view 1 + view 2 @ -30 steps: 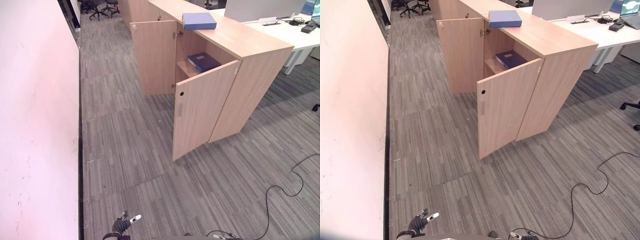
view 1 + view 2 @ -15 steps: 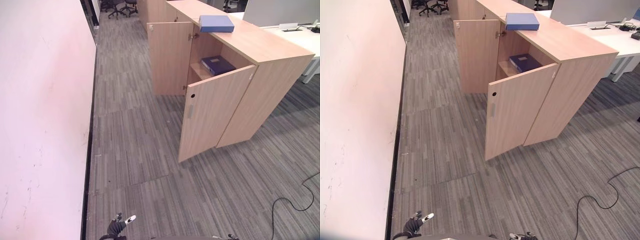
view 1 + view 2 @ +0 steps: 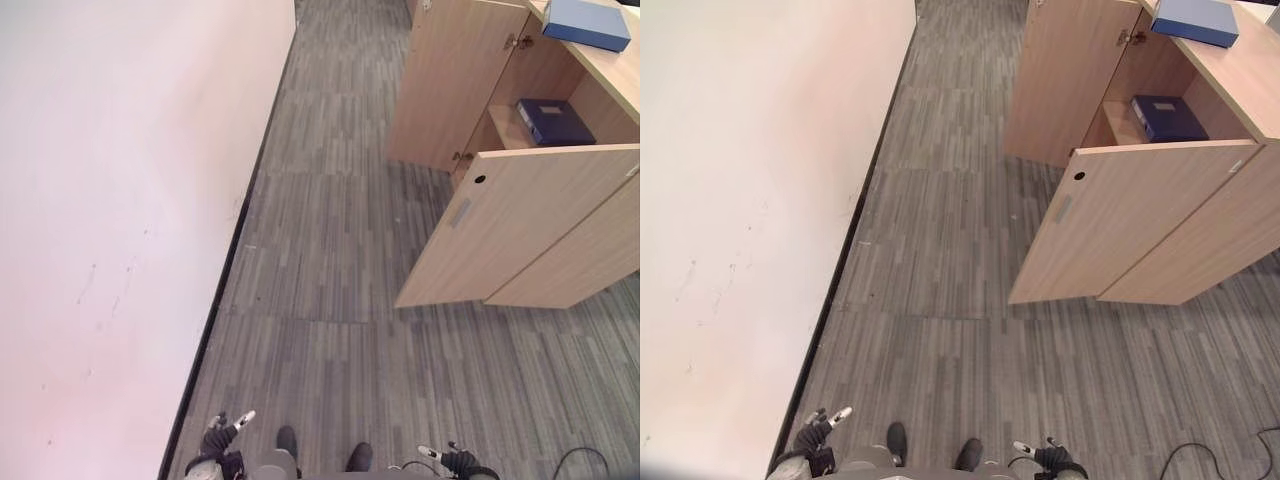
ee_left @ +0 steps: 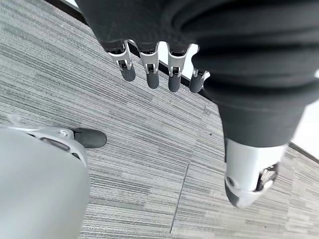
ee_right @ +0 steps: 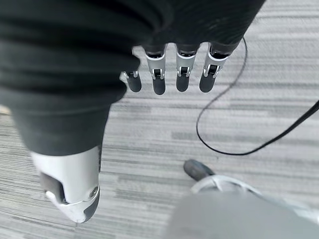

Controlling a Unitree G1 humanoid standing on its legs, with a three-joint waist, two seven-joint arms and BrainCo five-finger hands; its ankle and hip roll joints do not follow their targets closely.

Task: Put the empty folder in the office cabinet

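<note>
A light-blue folder [image 3: 586,22] lies flat on top of the wooden office cabinet [image 3: 612,70] at the upper right. Both cabinet doors stand open; the near door [image 3: 520,225] swings out toward the floor space. Inside, on a shelf, lies a dark-blue binder [image 3: 555,120]. My left hand [image 3: 222,432] hangs low at the bottom edge, open and holding nothing, its fingers [image 4: 149,69] straight over the carpet. My right hand [image 3: 446,459] hangs low at the bottom right, likewise open and holding nothing, fingers [image 5: 169,74] straight.
A long white wall [image 3: 120,200] runs along the left side with a dark skirting. Grey striped carpet [image 3: 330,260] covers the floor between the wall and the cabinet. The far cabinet door [image 3: 445,80] stands open beside the aisle.
The camera has swung and moved: the cabinet now sits at the upper right and closer, the wall takes more of the left. Both hands still hang open at my sides.
</note>
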